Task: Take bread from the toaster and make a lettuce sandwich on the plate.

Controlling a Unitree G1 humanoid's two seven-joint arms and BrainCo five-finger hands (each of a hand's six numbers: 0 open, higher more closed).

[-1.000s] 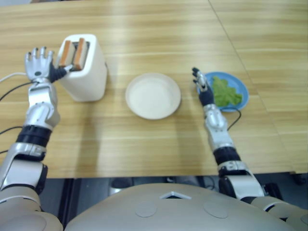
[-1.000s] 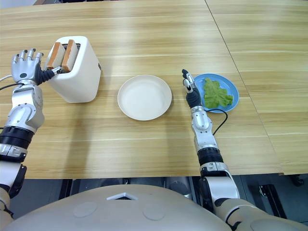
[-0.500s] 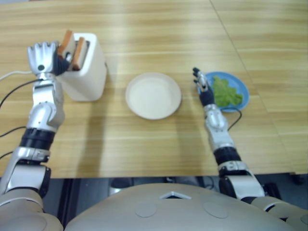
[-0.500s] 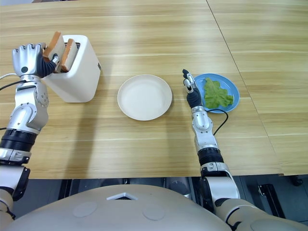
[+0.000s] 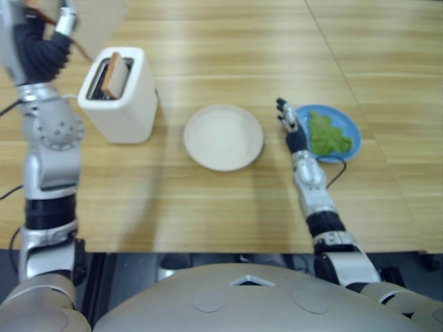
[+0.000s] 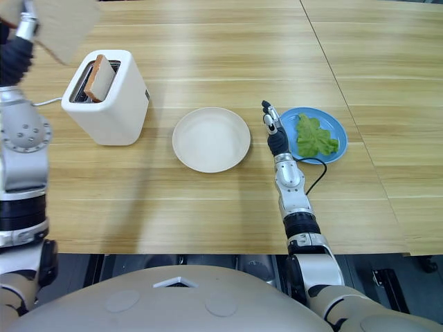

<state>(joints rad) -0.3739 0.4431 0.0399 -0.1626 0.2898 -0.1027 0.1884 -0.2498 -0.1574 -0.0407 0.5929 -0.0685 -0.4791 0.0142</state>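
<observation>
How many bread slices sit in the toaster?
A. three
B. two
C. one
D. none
C: a single slice stands in the toaster, while the left hand holds the other slice up in the air.

A thin black cable [image 6: 323, 166] bows out from the right arm above the wooden table [image 6: 208, 41].

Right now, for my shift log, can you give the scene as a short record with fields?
left hand: raised at far left, grasping a bread slice
toaster: second slice in its slot
white plate: bare, centre of table
blue plate: holds lettuce
right hand: open, beside the blue plate's left edge
</observation>
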